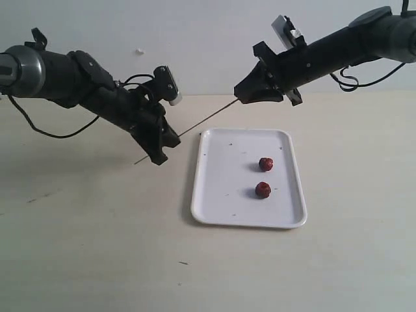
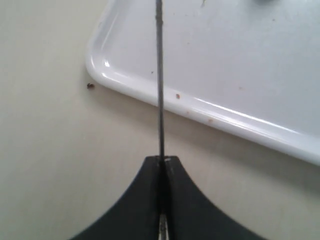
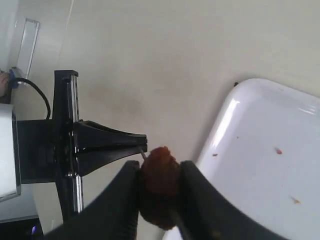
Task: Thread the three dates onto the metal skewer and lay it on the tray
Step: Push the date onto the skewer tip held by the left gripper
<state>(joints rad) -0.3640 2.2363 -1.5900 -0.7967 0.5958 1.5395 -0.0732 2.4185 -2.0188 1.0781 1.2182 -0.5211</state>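
My left gripper (image 1: 158, 147) (image 2: 163, 159) is shut on the thin metal skewer (image 1: 207, 121) (image 2: 160, 85), which slants up to the right above the table. At the skewer's far end my right gripper (image 1: 250, 96) (image 3: 159, 172) is shut on one dark red-brown date (image 3: 159, 186), and the skewer's tip meets that date. In the exterior view the date in the jaws is hidden. Two more dates (image 1: 266, 164) (image 1: 262, 190) lie on the white tray (image 1: 221, 195) (image 2: 235, 60) (image 3: 265, 165) below the right arm.
The tray's far-left corner (image 2: 100, 65) sits just under the skewer. A small dark crumb (image 2: 90, 85) lies on the table beside it. The left gripper's black body (image 3: 85, 147) shows opposite the date.
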